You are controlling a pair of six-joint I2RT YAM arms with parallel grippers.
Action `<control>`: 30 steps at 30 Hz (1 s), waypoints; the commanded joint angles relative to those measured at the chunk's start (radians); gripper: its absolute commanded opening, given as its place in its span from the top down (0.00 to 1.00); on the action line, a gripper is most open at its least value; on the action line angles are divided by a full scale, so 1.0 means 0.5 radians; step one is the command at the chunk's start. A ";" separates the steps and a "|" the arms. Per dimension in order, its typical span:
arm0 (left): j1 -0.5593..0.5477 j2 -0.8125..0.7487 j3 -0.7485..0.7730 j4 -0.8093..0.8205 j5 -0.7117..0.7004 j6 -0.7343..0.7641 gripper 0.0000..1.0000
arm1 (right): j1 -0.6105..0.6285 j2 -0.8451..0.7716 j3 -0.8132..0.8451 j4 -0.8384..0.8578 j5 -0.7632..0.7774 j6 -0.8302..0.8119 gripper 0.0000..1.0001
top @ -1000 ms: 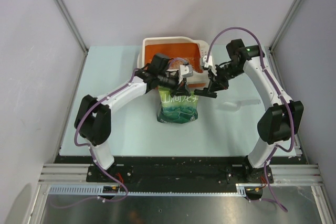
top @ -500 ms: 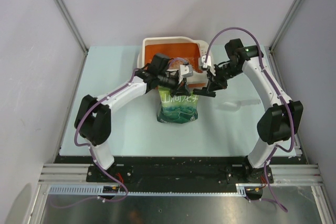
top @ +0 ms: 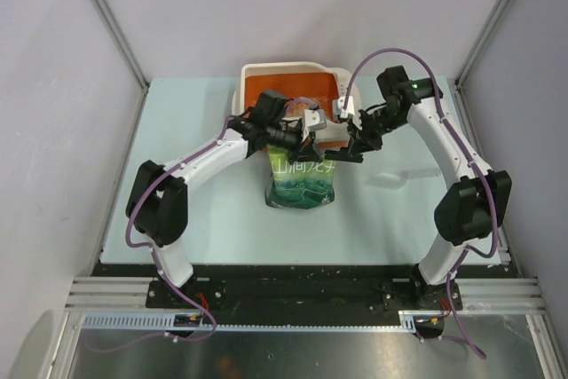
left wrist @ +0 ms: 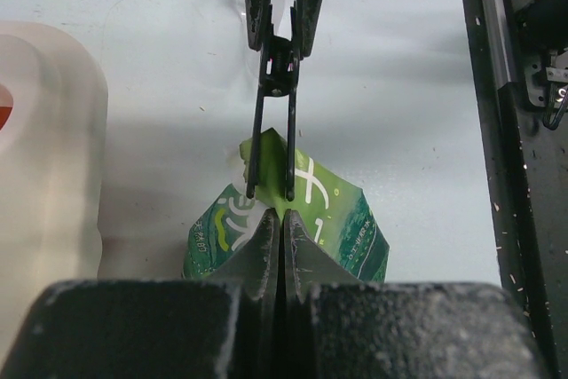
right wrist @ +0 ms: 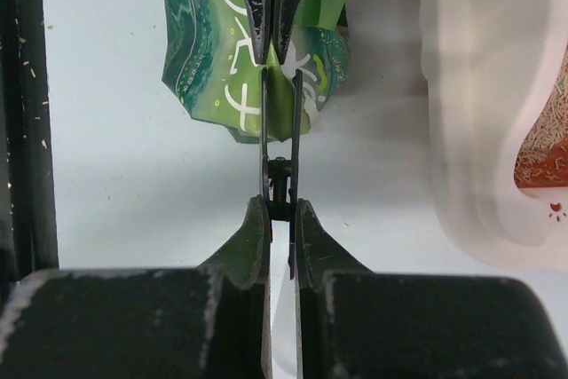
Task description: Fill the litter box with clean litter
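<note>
The litter box (top: 251, 73), cream-rimmed and orange inside, sits at the table's back; its rim also shows in the left wrist view (left wrist: 49, 130) and the right wrist view (right wrist: 470, 86). Some pale litter granules (right wrist: 541, 144) lie in it. A green pouch (top: 302, 182) stands in front of it. My left gripper (top: 308, 133) (left wrist: 284, 217) is shut on the pouch's (left wrist: 346, 224) top edge. My right gripper (top: 352, 150) (right wrist: 282, 206) is shut on black scissors (right wrist: 280, 130) (left wrist: 271, 130), whose two thin blades straddle the pouch's (right wrist: 204, 51) top.
A clear scoop-like object (top: 395, 178) lies on the table right of the pouch. Dark frame rails run along the table's near edge (left wrist: 524, 175). Grey walls enclose the table on three sides.
My right arm has shifted slightly left toward the pouch with the scissors. The left gripper and the pouch have not moved.
</note>
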 commanded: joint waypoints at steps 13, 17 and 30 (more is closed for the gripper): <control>0.218 -0.267 -0.128 0.062 -0.005 -0.030 0.62 | 0.088 0.111 0.162 -0.258 0.001 -0.021 1.00; 0.317 -0.426 -0.272 0.004 0.135 -0.024 0.60 | 0.161 0.095 0.174 -0.202 0.041 0.015 1.00; 0.363 -0.583 -0.472 -0.134 0.188 0.123 0.90 | 0.284 0.144 0.294 -0.083 0.102 0.196 1.00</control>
